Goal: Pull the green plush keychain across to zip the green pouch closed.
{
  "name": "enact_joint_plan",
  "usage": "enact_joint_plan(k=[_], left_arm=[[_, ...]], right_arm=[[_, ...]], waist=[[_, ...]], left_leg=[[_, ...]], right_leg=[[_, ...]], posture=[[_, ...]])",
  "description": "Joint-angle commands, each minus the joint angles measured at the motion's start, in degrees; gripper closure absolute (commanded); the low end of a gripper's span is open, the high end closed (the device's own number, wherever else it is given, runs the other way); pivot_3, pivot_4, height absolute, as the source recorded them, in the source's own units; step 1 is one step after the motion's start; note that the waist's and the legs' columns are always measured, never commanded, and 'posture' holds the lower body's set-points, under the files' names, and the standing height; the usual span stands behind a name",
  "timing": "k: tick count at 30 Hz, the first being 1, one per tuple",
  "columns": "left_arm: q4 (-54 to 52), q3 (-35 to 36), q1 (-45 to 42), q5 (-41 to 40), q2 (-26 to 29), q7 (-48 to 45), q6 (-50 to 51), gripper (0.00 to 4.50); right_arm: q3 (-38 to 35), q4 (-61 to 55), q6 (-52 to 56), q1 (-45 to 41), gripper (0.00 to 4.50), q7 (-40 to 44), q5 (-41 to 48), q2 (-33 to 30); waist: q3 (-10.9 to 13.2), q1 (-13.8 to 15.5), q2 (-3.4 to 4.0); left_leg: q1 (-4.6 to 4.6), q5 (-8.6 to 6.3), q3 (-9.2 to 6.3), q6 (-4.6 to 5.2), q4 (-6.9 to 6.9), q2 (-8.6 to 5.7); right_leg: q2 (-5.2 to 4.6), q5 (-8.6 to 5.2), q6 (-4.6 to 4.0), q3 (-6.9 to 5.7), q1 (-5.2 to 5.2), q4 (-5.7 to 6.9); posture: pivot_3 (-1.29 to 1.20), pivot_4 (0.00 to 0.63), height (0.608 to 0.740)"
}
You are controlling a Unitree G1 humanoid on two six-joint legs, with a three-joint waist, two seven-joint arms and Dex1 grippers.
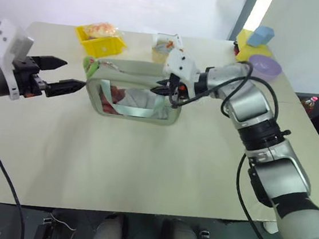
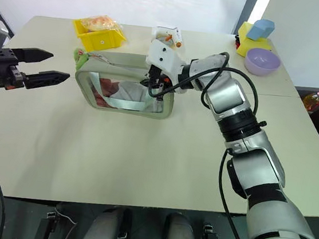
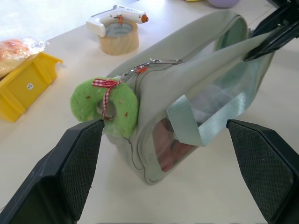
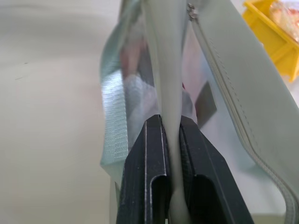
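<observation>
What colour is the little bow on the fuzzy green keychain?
Red and white checked, tied on the green plush keychain; the left wrist view shows it best.

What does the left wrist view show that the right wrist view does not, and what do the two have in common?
Left wrist view alone: the green plush keychain hanging at the pouch's end, the open left gripper framing it, and a glue gun resting on a tape roll.


Both: the pouch, its zipper, the right gripper shut on the pouch's edge, and the yellow bin.
</observation>
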Motion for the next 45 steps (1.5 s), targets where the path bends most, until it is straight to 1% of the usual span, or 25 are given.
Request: enact_joint_plan(k=[1, 4, 6, 10, 14, 15, 16, 18, 19, 21, 24, 30, 36, 39, 41, 42, 43, 45], left_arm=[[0.14, 2.29, -0.91, -0.03, 2.15, -0.48, -1.58, 0.0], [0.83, 1.96, -1.18, -0.05, 2.65, -0.63, -2.12, 0.0], [0.89, 1.44, -1.39, -0.03, 2.69, -0.51, -2.44, 0.0], [1.26, 0.5, -1.89, 0.24, 2.57, -0.52, -3.05, 0.0], [2.4, -0.58, -2.71, 0.67, 2.75, -1.07, -3.93, 0.0], [2.77, -0.79, -2.95, 0.78, 2.84, -1.29, -4.14, 0.0], [3.14, -1.1, -3.29, 0.9, 2.88, -1.43, -4.3, 0.0], [3.91, -1.6, -3.74, 1.22, 2.92, -1.73, -4.75, 0.0], [4.94, -1.7, -3.91, 1.54, 2.96, -1.85, -5.04, 0.0], [8.91, -1.38, -3.32, 3.18, 3.85, -2.78, -6.86, 0.0], [12.57, -1.74, -3.51, 4.51, 4.52, -3.83, -8.85, 0.0], [17.77, -6.25, -6.52, 7.75, 2.79, -5.07, -13.45, 0.0], [18.81, -8.86, -9.48, 8.7, 1.5, -6.07, -13.96, 0.0], [19.15, -10.32, -9.38, 9.71, 0.69, -6.71, -15.26, 0.0], [19.69, -11.27, -9.89, 10.29, -0.53, -6.83, -15.77, 0.0], [19.8, -11.78, -10.21, 10.46, -1.26, -6.86, -15.82, 0.0], [19.92, -12.25, -10.44, 10.65, -1.87, -6.92, -15.95, 0.0], [20.51, -13.59, -10.44, 11.84, -3.22, -7.13, -17.37, 0.0]], right_arm=[[-4.66, -3.7, -3.65, -0.69, 4.45, 3.33, 1.95, -2.47], [-5.7, -4.44, -3.56, 0.42, 4.45, 5.39, 3.18, -3.31], [-5.68, -6.21, -3.3, 2.86, 4.45, 6.62, 3.45, -3.9], [-5.64, -10.02, 2.57, 5.01, 4.45, 4.16, 3.1, -2.65], [-4.64, -15.37, 7.73, 6.89, 4.45, 4.94, 3.54, -3.44], [-4.61, -16.42, 8.79, 7.15, 3.7, 4.99, 3.62, -3.65], [-5.06, -17.4, 10.71, 7.14, 3.37, 3.79, 3.45, -3.68], [-6.22, -19.11, 14.63, 6.64, 2.42, 2.47, 3.88, -4.13], [-7.46, -20.48, 16.36, 6.38, 1.9, 2.82, 4.73, -5.46], [-10.5, -24.36, 19.41, 7.19, 1.9, 4.44, 6.4, -10.2], [-11.82, -27.13, 22.58, 8.16, 1.9, 3.7, 7.96, -12.81], [-10.44, -29.16, 21.86, 12.13, 1.9, 1.34, 7.7, -12.88], [-10.13, -30.16, 22.28, 13.66, 1.9, 0.23, 9.01, -12.4], [-9.42, -29.88, 20.97, 14.36, 2.69, -0.19, 8.67, -12.01], [-9.25, -29.79, 20.43, 14.35, 3.6, -0.32, 8.7, -11.58], [-9.22, -29.73, 20.16, 14.3, 4.14, -0.33, 8.74, -11.39], [-9.18, -29.7, 19.92, 14.24, 4.44, -0.33, 8.78, -11.24], [-9.02, -29.68, 19.07, 14.14, 4.44, -0.46, 8.58, -10.93]], waist=[[0.0, -0.01, 0.0], [0.0, -0.07, 0.0], [0.0, -0.08, 0.0], [0.0, -0.18, 0.0], [0.0, -0.08, 0.0], [0.0, -0.05, 0.0], [0.0, -0.04, 0.0], [0.0, -0.03, -0.01], [0.0, -0.03, -0.01], [0.0, -0.02, 0.0], [0.0, 0.3, 0.0], [-0.05, 0.04, -0.08], [-0.05, 0.08, -0.09], [-0.05, 0.15, -0.09], [-0.05, 0.13, -0.09], [-0.05, 0.12, -0.09], [-0.05, 0.14, -0.09], [-0.05, 0.12, -0.09]], left_leg=[[0.0, 0.0, 0.0, 0.0, 0.0, 0.0], [0.01, 0.0, 0.0, 0.0, 0.01, 0.0], [0.02, 0.0, 0.01, 0.0, 0.01, 0.01], [0.02, 0.0, 0.02, 0.0, 0.03, 0.01], [0.04, 0.0, 0.0, 0.0, 0.06, 0.02], [0.03, 0.0, 0.01, 0.0, 0.07, 0.02], [0.03, 0.0, 0.02, 0.0, 0.07, 0.02], [0.03, 0.0, 0.02, 0.0, 0.1, 0.01], [0.02, 0.0, 0.03, 0.0, 0.11, 0.01], [0.03, 0.0, 0.02, 0.01, 0.12, 0.01], [-0.05, -0.04, 0.08, 0.07, 0.18, -0.02], [0.04, -0.09, 0.12, 0.16, 0.21, 0.01], [-0.01, -0.07, 0.15, 0.11, 0.24, 0.0], [-0.01, -0.07, 0.15, 0.11, 0.25, 0.01], [-0.01, -0.07, 0.15, 0.12, 0.26, 0.0], [-0.01, -0.07, 0.16, 0.11, 0.26, 0.0], [-0.01, -0.07, 0.15, 0.11, 0.26, 0.0], [-0.01, -0.07, 0.15, 0.11, 0.27, 0.0]], right_leg=[[0.0, 0.0, 0.0, 0.0, 0.0, 0.0], [0.01, 0.0, 0.0, 0.0, 0.0, 0.0], [0.02, 0.0, 0.0, 0.0, 0.0, 0.0], [0.02, 0.0, 0.0, 0.0, 0.0, 0.0], [0.03, 0.0, 0.0, 0.0, 0.0, 0.01], [0.03, 0.0, 0.0, 0.0, 0.0, 0.01], [0.03, 0.0, 0.0, 0.0, 0.0, 0.01], [0.03, 0.0, 0.0, 0.0, 0.0, 0.01], [0.03, 0.0, 0.0, 0.0, 0.0, 0.01], [0.03, 0.0, 0.0, 0.0, 0.01, 0.01], [0.01, 0.0, 0.0, -0.05, 0.02, -0.01], [0.06, -0.01, -0.01, -0.07, 0.09, -0.01], [0.04, -0.01, 0.0, -0.06, 0.05, 0.0], [0.04, -0.01, -0.01, -0.06, 0.06, 0.0], [0.04, -0.01, -0.01, -0.06, 0.06, 0.0], [0.03, -0.01, 0.0, -0.06, 0.06, 0.0], [0.03, -0.01, -0.01, -0.06, 0.06, 0.0], [0.04, -0.01, -0.01, -0.06, 0.06, 0.01]], posture=[[0.0, 0.15, 0.739], [0.0, 0.15, 0.739], [0.0, 0.15, 0.739], [0.0, 0.15, 0.739], [0.0, 0.15, 0.739], [0.0, 0.15, 0.739], [0.0, 0.15, 0.739], [0.0, 0.15, 0.739], [0.0, 0.15, 0.739], [0.0, 0.15, 0.739], [0.0, 0.15, 0.739], [0.0, 0.15, 0.739], [0.0, 0.15, 0.739], [0.0, 0.15, 0.739], [0.0, 0.15, 0.739], [0.0, 0.15, 0.739], [0.0, 0.15, 0.739], [0.0, 0.15, 0.739]])
